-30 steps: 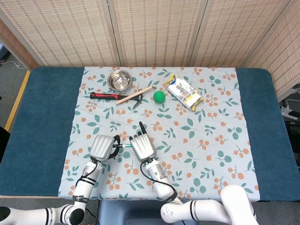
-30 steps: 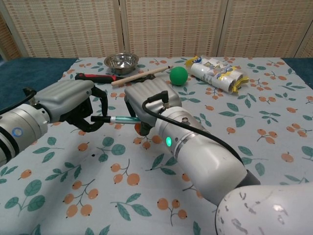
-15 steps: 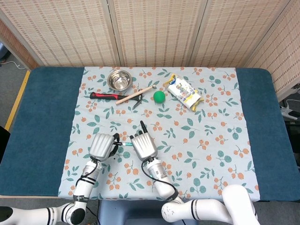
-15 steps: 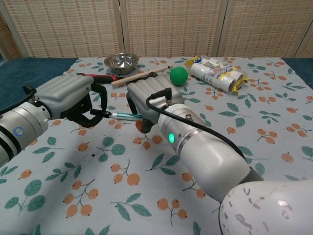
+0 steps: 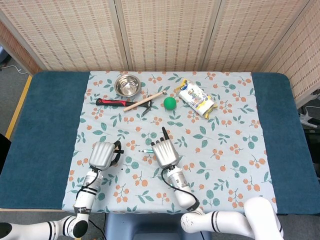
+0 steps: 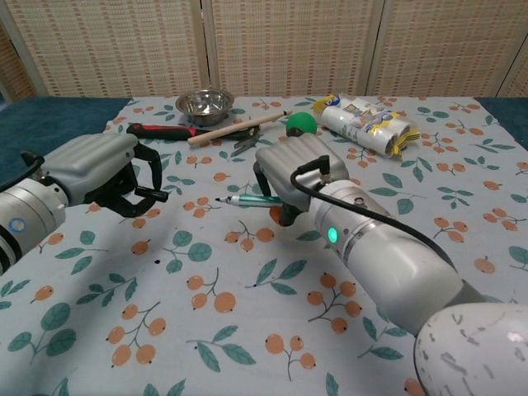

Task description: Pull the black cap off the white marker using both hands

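So the two hands have split apart since a second ago: back then they were nearly touching with the pen bridging them, now there's open cloth between them and the cap is off. The left hand point(image 6: 99, 172) has slid out to the left and its fingers point(image 6: 147, 176) are curled tight around the small black cap point(image 6: 157, 195), which pokes out as a short dark stub. The right hand point(image 6: 290, 175) has moved right and a bit further up the tabletop, fingers clenched on the slim white marker with the teal band point(image 6: 243, 200); the barrel sticks out to the left of that hand, bare tip pointing toward the left hand, held just above the floral tablecloth point(image 5: 225, 150). Tip and cap are well apart. In the head view the marker point(image 5: 146, 150) shows as a short sliver beside the right hand point(image 5: 165, 152), with the left hand point(image 5: 102, 154) off to its left. The clutter is all at the far end: steel bowl point(image 5: 127, 85), red-handled hammer point(image 5: 116, 102), wooden stick point(image 5: 144, 101), green ball point(image 5: 170, 103), snack packet point(image 5: 197, 98). Plenty of bare cloth around both hands, and the near table edge sits just behind them.
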`<state>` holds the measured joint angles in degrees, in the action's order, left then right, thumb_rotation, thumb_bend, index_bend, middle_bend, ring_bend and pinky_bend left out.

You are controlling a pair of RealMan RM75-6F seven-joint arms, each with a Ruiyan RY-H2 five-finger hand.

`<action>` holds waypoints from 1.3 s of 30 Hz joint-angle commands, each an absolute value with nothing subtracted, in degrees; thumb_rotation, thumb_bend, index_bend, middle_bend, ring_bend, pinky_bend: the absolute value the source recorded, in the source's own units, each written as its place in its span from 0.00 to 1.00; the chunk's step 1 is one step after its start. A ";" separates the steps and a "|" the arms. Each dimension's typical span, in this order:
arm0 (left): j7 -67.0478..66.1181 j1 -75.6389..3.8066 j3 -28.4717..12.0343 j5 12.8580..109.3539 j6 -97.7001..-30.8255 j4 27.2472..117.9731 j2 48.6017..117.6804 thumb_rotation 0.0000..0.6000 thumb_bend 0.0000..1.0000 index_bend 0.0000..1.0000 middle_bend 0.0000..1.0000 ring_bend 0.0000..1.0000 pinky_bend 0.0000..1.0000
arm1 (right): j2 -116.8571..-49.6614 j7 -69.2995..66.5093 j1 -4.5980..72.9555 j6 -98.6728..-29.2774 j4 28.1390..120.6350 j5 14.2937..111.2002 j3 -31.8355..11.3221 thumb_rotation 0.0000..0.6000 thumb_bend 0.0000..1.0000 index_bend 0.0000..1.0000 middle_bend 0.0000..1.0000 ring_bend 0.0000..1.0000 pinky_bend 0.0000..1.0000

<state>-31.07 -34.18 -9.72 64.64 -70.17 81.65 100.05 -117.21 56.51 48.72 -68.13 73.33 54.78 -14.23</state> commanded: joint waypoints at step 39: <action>0.56 -8.17 7.85 90.30 -95.45 88.09 69.21 1.00 0.42 0.00 0.00 0.00 0.07 | -73.37 18.30 7.41 -103.62 90.55 79.48 10.34 1.00 0.19 0.00 0.00 0.00 0.00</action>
